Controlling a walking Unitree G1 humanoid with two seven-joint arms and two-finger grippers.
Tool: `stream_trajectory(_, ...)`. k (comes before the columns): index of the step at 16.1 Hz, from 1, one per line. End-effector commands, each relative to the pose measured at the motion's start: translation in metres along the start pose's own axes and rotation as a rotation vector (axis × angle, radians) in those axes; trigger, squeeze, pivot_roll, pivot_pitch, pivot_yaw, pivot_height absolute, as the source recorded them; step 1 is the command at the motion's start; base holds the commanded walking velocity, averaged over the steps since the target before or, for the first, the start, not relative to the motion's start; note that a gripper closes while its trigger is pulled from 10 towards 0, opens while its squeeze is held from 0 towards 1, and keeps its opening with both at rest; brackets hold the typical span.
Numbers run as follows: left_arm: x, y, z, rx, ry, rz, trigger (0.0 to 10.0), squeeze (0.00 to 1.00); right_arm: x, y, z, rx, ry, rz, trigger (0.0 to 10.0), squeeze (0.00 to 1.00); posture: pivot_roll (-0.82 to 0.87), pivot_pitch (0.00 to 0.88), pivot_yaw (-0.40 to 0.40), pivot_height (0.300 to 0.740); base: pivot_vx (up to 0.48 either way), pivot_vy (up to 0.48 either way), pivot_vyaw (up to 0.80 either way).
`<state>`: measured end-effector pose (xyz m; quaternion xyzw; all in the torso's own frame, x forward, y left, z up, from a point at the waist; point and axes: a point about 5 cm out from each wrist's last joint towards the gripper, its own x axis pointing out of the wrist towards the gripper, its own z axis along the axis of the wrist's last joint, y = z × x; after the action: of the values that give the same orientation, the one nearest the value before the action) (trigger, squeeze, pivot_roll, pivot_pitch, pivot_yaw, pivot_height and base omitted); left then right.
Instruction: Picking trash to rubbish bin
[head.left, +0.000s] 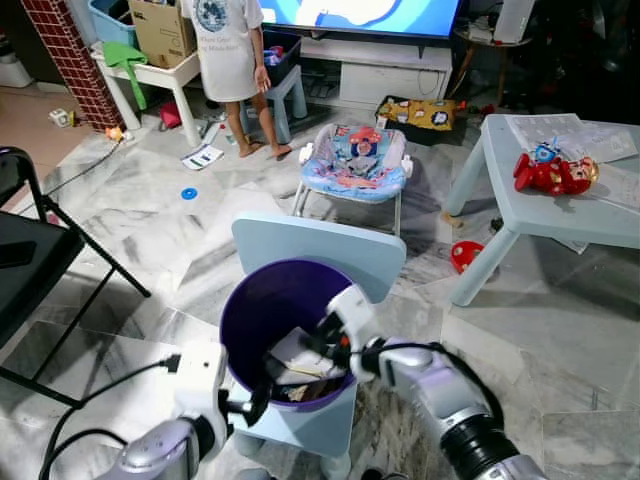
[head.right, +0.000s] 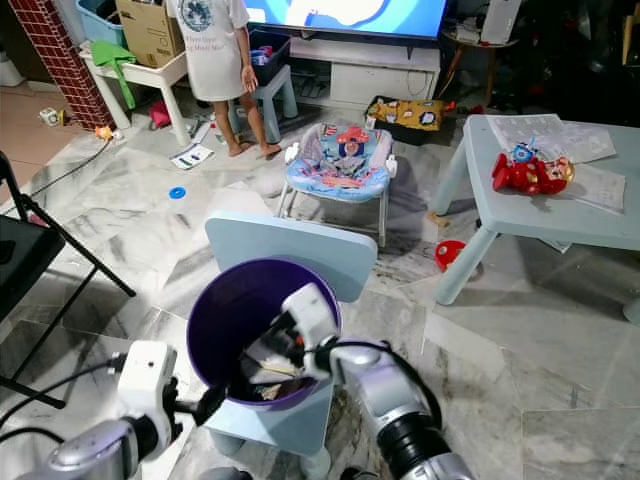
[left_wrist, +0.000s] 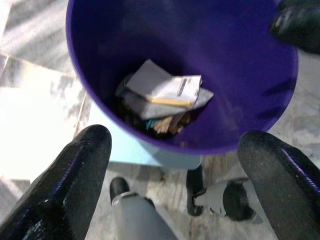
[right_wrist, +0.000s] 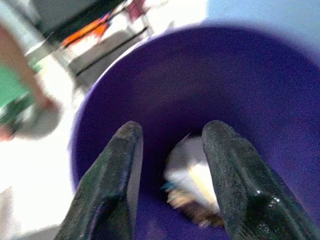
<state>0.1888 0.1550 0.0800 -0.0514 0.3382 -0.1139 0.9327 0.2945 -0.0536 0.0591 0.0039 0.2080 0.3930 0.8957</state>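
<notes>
A purple rubbish bin (head.left: 242, 300) stands on a small light-blue chair (head.left: 320, 248) right in front of me. Paper and cardboard trash (left_wrist: 165, 90) lies at its bottom. My right gripper (head.left: 318, 342) reaches over the bin's near right rim, down into the bin. In the right wrist view its fingers (right_wrist: 122, 170) are open above the trash (right_wrist: 192, 175) with nothing between them. My left gripper (head.left: 258, 400) hangs just outside the bin's near left rim. Its fingers (left_wrist: 75, 175) are spread wide open and hold nothing.
A person (head.left: 232, 60) stands at the back by a white bench. A baby bouncer (head.left: 355, 160) sits beyond the chair. A light-blue table (head.left: 570, 225) with a red toy (head.left: 553, 172) is at the right, and a black folding chair (head.left: 30, 270) at the left.
</notes>
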Motion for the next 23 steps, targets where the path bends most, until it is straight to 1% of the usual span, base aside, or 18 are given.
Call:
stream_trajectory(1,0.003,-0.001,0.003,0.006,-0.008,0.000,10.0,0.00,-0.007,-0.011,0.014,-0.007,-0.084,-0.079,10.0,1.00,0.25,0.110,-0.022,0.740,0.000,0.000,0.00)
stream_trajectory(3,0.007,-0.003,0.014,0.024,-0.047,-0.010,10.0,0.00,-0.020,-0.028,0.030,-0.029,-0.178,-0.204,10.0,1.00,0.23,0.104,-0.022,0.740,0.000,0.000,0.00)
stream_trajectory(4,0.011,-0.005,0.024,0.046,-0.092,-0.017,10.0,0.00,-0.032,-0.041,0.043,-0.039,-0.250,-0.297,10.0,1.00,0.21,0.095,-0.018,0.740,0.000,0.000,0.00)
stream_trajectory(5,0.013,-0.007,0.031,0.062,-0.124,-0.019,10.0,0.00,-0.041,-0.048,0.050,-0.050,-0.289,-0.356,10.0,1.00,0.20,0.093,-0.016,0.740,0.000,0.000,0.00)
stream_trajectory(6,0.016,-0.010,0.041,0.091,-0.179,-0.023,10.0,0.00,-0.056,-0.061,0.062,-0.063,-0.352,-0.453,10.0,1.00,0.18,0.088,-0.013,0.740,0.000,0.000,0.00)
stream_trajectory(7,0.017,-0.010,0.046,0.100,-0.208,-0.015,10.0,0.00,-0.062,-0.065,0.066,-0.071,-0.373,-0.486,10.0,1.00,0.17,0.082,-0.011,0.740,0.000,0.000,0.00)
stream_trajectory(8,0.020,-0.011,0.057,0.107,-0.270,-0.001,10.0,0.00,-0.079,-0.075,0.075,-0.094,-0.416,-0.581,10.0,1.00,0.15,0.075,-0.009,0.740,0.000,0.000,0.00)
stream_trajectory(9,0.022,-0.011,0.064,0.098,-0.307,0.006,10.0,0.00,-0.092,-0.081,0.079,-0.107,-0.441,-0.648,10.0,1.00,0.14,0.070,-0.007,0.740,0.000,0.000,0.00)
stream_trajectory(10,0.022,-0.011,0.068,0.096,-0.334,0.013,10.0,0.00,-0.099,-0.084,0.082,-0.109,-0.456,-0.674,10.0,1.00,0.13,0.064,-0.005,0.740,0.000,0.000,0.00)
stream_trajectory(12,0.023,-0.011,0.080,0.085,-0.412,0.022,10.0,0.00,-0.120,-0.089,0.085,-0.114,-0.480,-0.747,10.0,1.00,0.11,0.056,-0.002,0.740,0.000,0.000,0.00)
stream_trajectory(13,0.024,-0.012,0.089,0.072,-0.463,0.028,10.0,0.00,-0.133,-0.090,0.085,-0.122,-0.491,-0.790,10.0,1.00,0.10,0.045,0.002,0.740,0.000,0.000,0.00)
stream_trajectory(15,0.026,-0.013,0.096,0.053,-0.493,0.046,10.0,0.00,-0.143,-0.090,0.086,-0.115,-0.503,-0.818,10.0,1.00,0.08,0.033,0.006,0.740,0.000,0.000,0.00)
stream_trajectory(17,0.027,-0.013,0.106,0.043,-0.551,0.056,10.0,0.00,-0.150,-0.091,0.090,-0.110,-0.526,-0.843,10.0,1.00,0.07,0.026,0.006,0.740,0.000,0.000,0.00)
stream_trajectory(18,0.025,-0.012,0.112,0.058,-0.598,0.062,10.0,0.00,-0.151,-0.090,0.091,-0.106,-0.532,-0.840,10.0,1.00,0.06,0.026,0.005,0.740,0.000,0.000,0.00)
stream_trajectory(19,0.018,-0.013,0.126,0.122,-0.710,0.078,10.0,0.00,-0.150,-0.089,0.091,-0.087,-0.535,-0.819,10.0,1.00,0.07,0.028,0.000,0.740,0.000,0.000,0.00)
stream_trajectory(20,0.015,-0.011,0.130,0.140,-0.749,0.105,10.0,0.00,-0.148,-0.088,0.090,-0.082,-0.532,-0.809,10.0,1.00,0.07,0.030,-0.002,0.740,0.000,0.000,0.00)
stream_trajectory(22,0.004,-0.008,0.139,0.232,-0.856,0.166,10.0,0.00,-0.141,-0.081,0.087,-0.082,-0.524,-0.771,10.0,1.00,0.08,0.034,-0.011,0.740,0.000,0.000,0.00)
stream_trajectory(23,0.004,-0.005,0.137,0.233,-0.862,0.188,10.0,0.00,-0.137,-0.078,0.084,-0.065,-0.518,-0.749,10.0,1.00,0.08,0.033,-0.018,0.740,0.000,0.000,0.00)
